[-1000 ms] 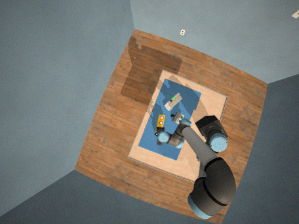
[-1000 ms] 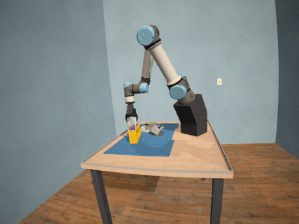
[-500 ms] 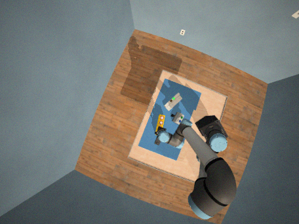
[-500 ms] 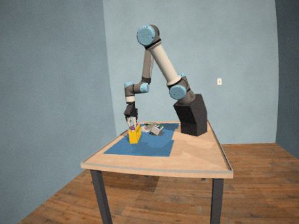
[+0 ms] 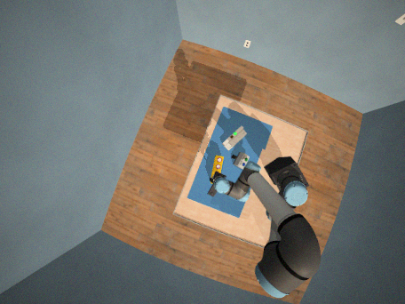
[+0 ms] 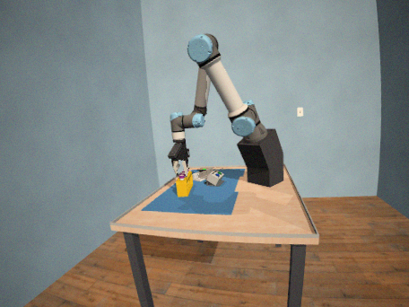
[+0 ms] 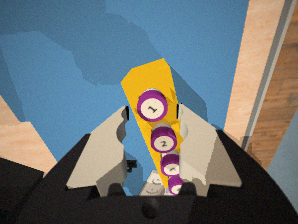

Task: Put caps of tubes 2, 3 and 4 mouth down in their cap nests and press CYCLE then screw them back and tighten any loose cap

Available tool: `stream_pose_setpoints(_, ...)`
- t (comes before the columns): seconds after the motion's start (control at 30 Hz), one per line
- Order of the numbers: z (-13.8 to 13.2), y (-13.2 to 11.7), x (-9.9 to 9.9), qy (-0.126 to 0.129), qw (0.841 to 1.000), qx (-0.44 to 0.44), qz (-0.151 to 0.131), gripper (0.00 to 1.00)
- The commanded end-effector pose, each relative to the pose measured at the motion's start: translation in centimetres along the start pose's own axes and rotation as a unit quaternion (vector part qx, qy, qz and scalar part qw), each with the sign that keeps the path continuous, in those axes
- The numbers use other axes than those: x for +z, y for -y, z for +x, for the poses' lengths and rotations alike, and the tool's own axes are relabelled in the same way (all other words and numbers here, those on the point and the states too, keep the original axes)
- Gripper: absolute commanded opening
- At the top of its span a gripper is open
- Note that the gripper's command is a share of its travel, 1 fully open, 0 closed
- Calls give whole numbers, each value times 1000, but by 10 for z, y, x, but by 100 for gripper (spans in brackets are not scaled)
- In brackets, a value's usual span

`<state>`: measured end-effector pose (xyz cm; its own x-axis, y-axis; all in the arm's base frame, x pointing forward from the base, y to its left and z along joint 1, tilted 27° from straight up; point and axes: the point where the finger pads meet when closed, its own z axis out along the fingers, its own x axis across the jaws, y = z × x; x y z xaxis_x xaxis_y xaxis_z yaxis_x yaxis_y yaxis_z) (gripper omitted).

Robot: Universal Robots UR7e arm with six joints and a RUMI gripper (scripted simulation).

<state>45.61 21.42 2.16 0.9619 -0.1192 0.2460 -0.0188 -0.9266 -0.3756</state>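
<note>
In the wrist view the yellow decapping station (image 5: 216, 172) (image 6: 183, 188) (image 7: 150, 80) has its long axis running from between 11 and 12 o'clock to between 5 and 6. Four purple caps stand along it: cap 1 (image 7: 152, 106) at the upper end, then cap 2 (image 7: 164, 140), a third cap (image 7: 171, 165) and a fourth cap (image 7: 175, 186). The gripper (image 5: 214, 179) (image 6: 181, 173) (image 7: 152, 106) is part open, its two fingers apart on either side of cap 1, gripping nothing. From above, one cap tray (image 5: 229, 142) (image 6: 197, 178) lies at the station's 1 o'clock, pointing 1:30 to 7:30, one green lamp (image 5: 235, 133) lit. One housing (image 5: 238, 159) (image 6: 214, 179) with two keys sits between 2 and 3 o'clock.
</note>
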Motion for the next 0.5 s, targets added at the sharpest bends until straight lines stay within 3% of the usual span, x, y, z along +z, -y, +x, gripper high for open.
stream_pose_setpoints(0.0,0,0,0,-1,1000,0,0,35)
stream_pose_setpoints(0.47,0,0,-27,-1,1000,0,0,35)
